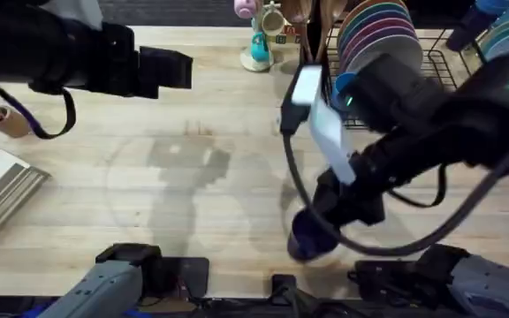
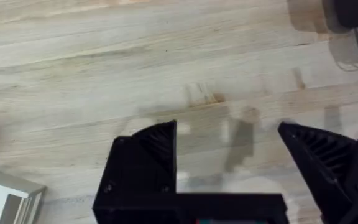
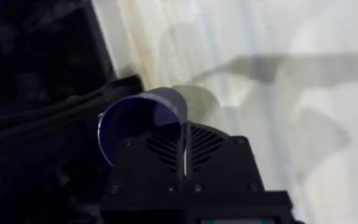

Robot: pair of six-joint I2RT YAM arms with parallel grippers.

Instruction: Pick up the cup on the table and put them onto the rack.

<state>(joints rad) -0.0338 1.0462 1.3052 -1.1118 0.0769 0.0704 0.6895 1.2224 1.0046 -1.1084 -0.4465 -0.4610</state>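
Right pincer clamped on rim of dark navy cup, seemingly tilted; left pincer apart

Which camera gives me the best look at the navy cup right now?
The right wrist view: the navy cup sits close up, its rim pinched between the right gripper fingers. Overhead shows it only partly hidden under the right arm. The left wrist view looks at bare table.

Bright overhead light washes the pale wooden butcher-block table; soft grey arm shadows pool at centre; blurred dark arms loom at ten and three o'clock.
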